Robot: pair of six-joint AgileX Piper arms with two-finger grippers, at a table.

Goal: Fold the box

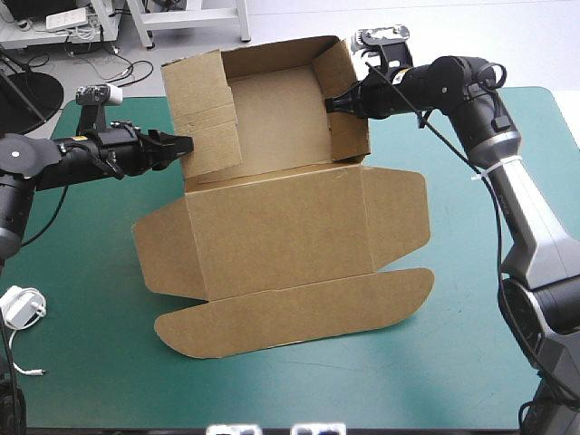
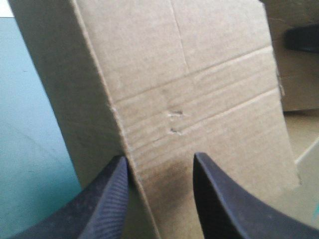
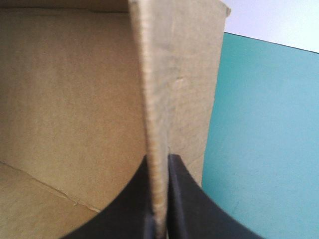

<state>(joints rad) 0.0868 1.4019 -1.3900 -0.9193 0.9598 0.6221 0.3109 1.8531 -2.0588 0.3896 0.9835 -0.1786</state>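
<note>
Right gripper (image 1: pixel 332 103) is closed down on the box (image 1: pixel 290 227), its black fingers pinching the raised right wall (image 1: pixel 353 127) with only the board's thickness between them; the right wrist view shows the wall's edge running straight into the pinch. Left gripper (image 1: pixel 186 143) is not clamped: its fingers stand moderately apart, straddling a folded corner of the left wall (image 1: pixel 195 91), one finger on each side of the ridge, touching or very nearly touching the board.

Location: the box lies on the table (image 1: pixel 471 344), roughly central, with the tray part toward the table's far edge and the lid part toward the table's near edge.

Progress, as judged:
- Done: rear wall (image 1: pixel 272 54) and both side walls are raised, so a tray shape exists.
- Not done: the left wall stands tilted with its creased panel (image 1: pixel 213 136) loose, not tucked against the tray floor (image 1: pixel 281 113). Whether the right wall is locked cannot be told.
- Lid panel (image 1: pixel 281 217), its two side flaps and the long rounded front flap (image 1: pixel 299 313) all lie flat.

Condition: brown corrugated board, creases crisp. Two small dents show on the left wall ahead of the left gripper. No tears seen
</note>
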